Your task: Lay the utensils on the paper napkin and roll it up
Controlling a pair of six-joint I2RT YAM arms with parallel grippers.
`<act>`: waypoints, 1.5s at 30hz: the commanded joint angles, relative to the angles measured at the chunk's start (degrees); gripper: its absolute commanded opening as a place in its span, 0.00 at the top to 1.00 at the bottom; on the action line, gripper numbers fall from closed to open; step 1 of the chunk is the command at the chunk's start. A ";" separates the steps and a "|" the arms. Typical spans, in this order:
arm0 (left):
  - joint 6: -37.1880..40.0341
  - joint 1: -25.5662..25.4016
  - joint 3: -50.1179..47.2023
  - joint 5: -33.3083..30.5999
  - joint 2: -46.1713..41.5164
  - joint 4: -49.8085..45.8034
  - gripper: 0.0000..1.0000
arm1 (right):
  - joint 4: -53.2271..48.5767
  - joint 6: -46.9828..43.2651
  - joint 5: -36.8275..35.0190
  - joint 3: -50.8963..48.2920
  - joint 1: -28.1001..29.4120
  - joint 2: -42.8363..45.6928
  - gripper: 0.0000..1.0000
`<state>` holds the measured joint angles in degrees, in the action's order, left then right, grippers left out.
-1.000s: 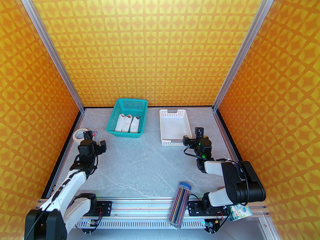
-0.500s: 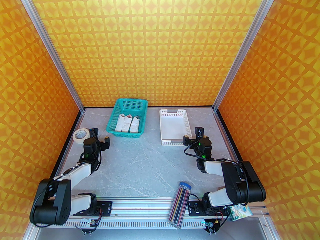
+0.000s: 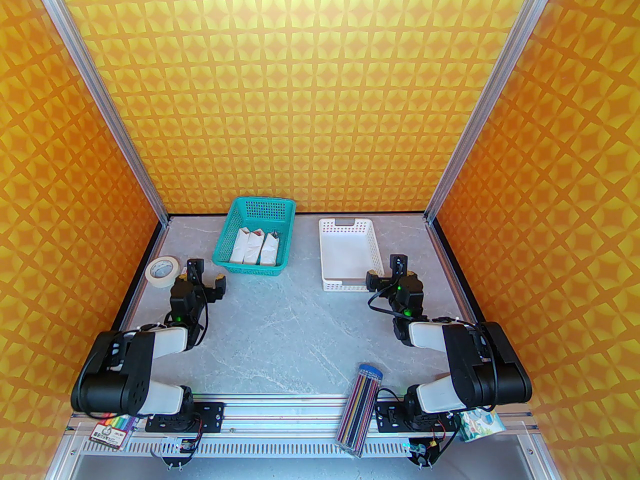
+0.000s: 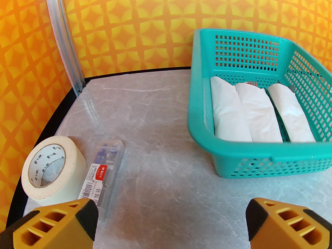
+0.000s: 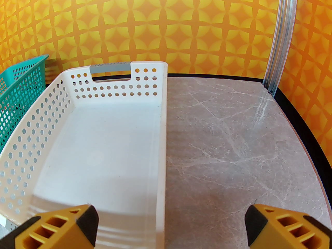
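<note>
Where the utensils and flat paper napkin lie I cannot tell; three rolled white bundles sit side by side in the teal basket, upper centre-left of the top view. The left gripper hovers at its lower left, beside the tape roll, jaws wide apart, holding nothing; the right gripper likewise by the white basket, at its lower right corner. Seemingly no wrap is under way; next, a napkin must be spread flat mid-table

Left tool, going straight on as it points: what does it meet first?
Probably the teal basket: the left tool's right finger lines up with its near wall. The midline itself looks free over bare table.
</note>
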<state>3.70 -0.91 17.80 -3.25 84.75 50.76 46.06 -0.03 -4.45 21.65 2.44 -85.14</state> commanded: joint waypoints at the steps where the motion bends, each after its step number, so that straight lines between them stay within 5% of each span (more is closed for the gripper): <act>1: 1.04 0.72 -2.75 2.00 3.38 12.17 0.01 | -0.49 0.91 0.58 0.77 -0.42 -0.52 0.01; 11: -2.71 3.75 4.88 2.71 3.24 -2.78 0.01 | -0.54 0.91 0.58 0.80 -0.38 -0.52 0.02; 45: -2.87 4.07 4.76 3.00 3.25 -2.57 0.01 | -2.47 -0.41 0.93 1.96 0.49 -0.73 0.01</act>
